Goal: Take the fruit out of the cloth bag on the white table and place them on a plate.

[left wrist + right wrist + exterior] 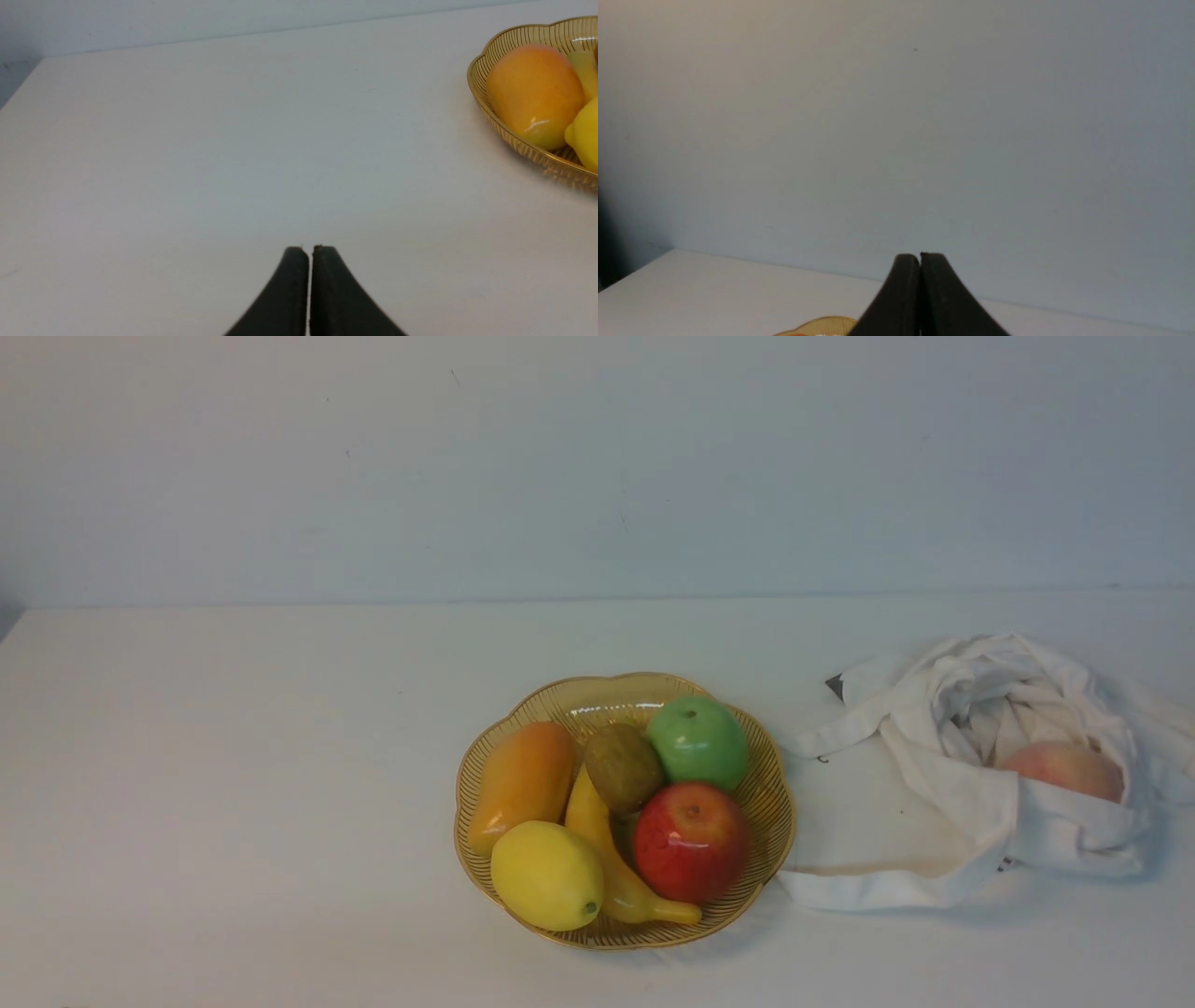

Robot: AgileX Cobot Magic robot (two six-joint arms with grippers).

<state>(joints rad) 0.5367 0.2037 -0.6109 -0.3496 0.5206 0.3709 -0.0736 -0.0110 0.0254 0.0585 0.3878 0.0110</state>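
- Peach [1064,770], pale pink-orange, lies in the crumpled cloth bag [934,803] on the white table [233,803], right of the plate [771,803].
- Lemon [547,875], bright yellow with a dark tip, sits on the plate's near side, beside banana [635,896] and red apple [691,840].
- Black tag [835,686] at the bag's edge: too small for us to read.
- Left gripper [310,252] and right gripper [920,257]: we see both with jaws pressed together, holding nothing.

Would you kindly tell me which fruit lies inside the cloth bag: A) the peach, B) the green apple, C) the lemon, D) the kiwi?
A: the peach shows in the open mouth of the cloth bag, while the lemon sits on the plate.
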